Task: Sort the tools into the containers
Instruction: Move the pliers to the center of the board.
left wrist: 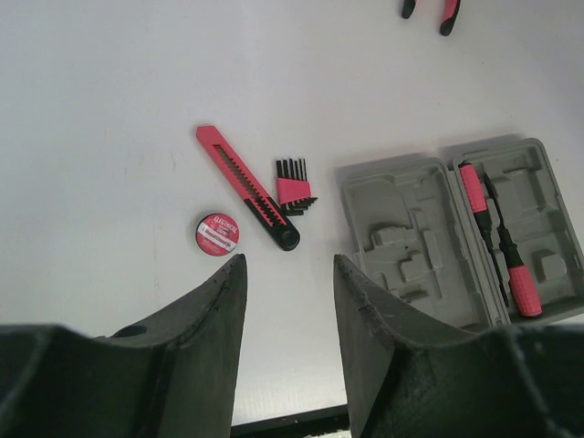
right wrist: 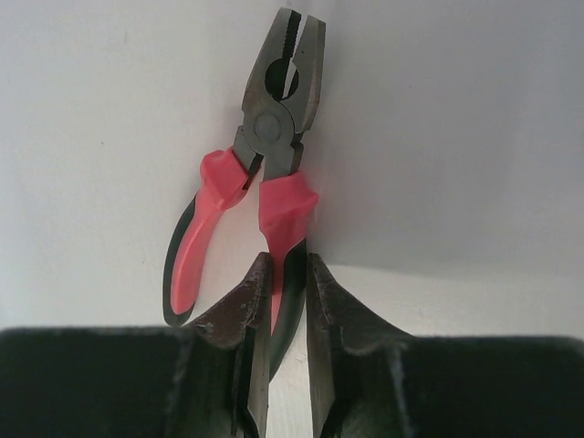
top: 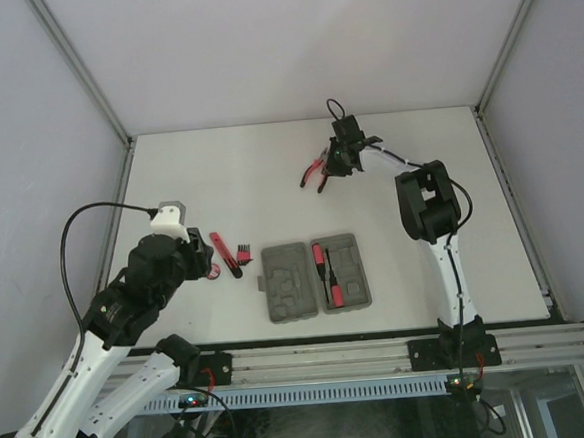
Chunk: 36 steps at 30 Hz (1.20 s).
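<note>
My right gripper (right wrist: 289,260) is shut on one handle of the red-handled pliers (right wrist: 274,137), which lie on the white table at the far middle (top: 314,169). The other handle sticks out to the left of the fingers. The grey tool case (top: 289,284) lies open at the near middle. Two red-and-black screwdrivers (left wrist: 474,192) (left wrist: 523,287) lie in its right half. My left gripper (left wrist: 289,260) hangs open over bare table. Just beyond it lie a round red disc (left wrist: 217,234), a red utility knife (left wrist: 246,187) and a comb-like key set (left wrist: 294,187).
The left half of the case (left wrist: 401,237) shows only moulded slots. Grey walls close the table in at the back and both sides. A metal rail (top: 382,353) runs along the near edge by the arm bases.
</note>
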Motion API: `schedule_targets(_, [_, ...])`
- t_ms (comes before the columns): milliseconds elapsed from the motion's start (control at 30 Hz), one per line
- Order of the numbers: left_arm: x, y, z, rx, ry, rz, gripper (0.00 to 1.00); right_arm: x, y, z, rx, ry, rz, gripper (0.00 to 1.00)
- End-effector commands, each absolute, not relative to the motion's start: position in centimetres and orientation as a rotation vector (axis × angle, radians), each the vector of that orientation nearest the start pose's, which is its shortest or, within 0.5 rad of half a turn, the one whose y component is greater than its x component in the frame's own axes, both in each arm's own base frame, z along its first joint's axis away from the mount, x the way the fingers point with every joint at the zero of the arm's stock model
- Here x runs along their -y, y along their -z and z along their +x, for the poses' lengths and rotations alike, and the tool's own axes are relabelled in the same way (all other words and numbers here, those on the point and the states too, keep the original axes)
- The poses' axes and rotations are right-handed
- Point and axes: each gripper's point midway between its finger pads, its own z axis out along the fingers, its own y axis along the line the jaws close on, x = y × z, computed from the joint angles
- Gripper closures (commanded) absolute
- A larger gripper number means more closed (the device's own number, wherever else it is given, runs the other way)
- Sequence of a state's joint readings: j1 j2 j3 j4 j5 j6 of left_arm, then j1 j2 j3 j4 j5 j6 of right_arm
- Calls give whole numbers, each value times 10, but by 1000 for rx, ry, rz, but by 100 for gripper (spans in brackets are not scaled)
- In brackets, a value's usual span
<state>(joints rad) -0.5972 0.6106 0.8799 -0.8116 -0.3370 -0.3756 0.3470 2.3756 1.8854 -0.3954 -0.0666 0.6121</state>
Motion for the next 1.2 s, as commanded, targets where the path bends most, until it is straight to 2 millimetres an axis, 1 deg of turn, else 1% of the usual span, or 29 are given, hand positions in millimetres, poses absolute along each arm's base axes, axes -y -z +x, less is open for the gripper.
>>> schedule_targets(0, [85,-224,205,-2087,232,15,53,-203,-35,533,-2493,-432,317,95])
schedule_targets(200, [86,-222,206,-2094,230,18,53,-189,-53,523,-2463,-452,283,100])
schedule_targets(367, [87,-221,206,-2100,230,22,53,-173,-60,511,-2454,-471,292,100])
schedule_targets(533, [87,-220,206,-2104,228,23,53,-158,-62,492,-2460,-474,290,100])
schedule_targets(700, [88,-219,207,-2110,228,26,54,-143,-60,466,-2473,-440,287,100])
schedule_targets(800, [89,-218,207,-2114,230,29,54,-137,-61,455,-2466,-444,299,100])
schedule_targets(900, [90,-217,207,-2115,234,33,54,-133,-70,446,-2437,-448,311,100])
schedule_targets(933, [91,-217,207,-2116,238,36,54,-130,-66,439,-2442,-444,319,100])
schedule_targets(1167, [95,-216,208,-2121,252,53,54,-117,-67,417,-2415,-436,355,100])
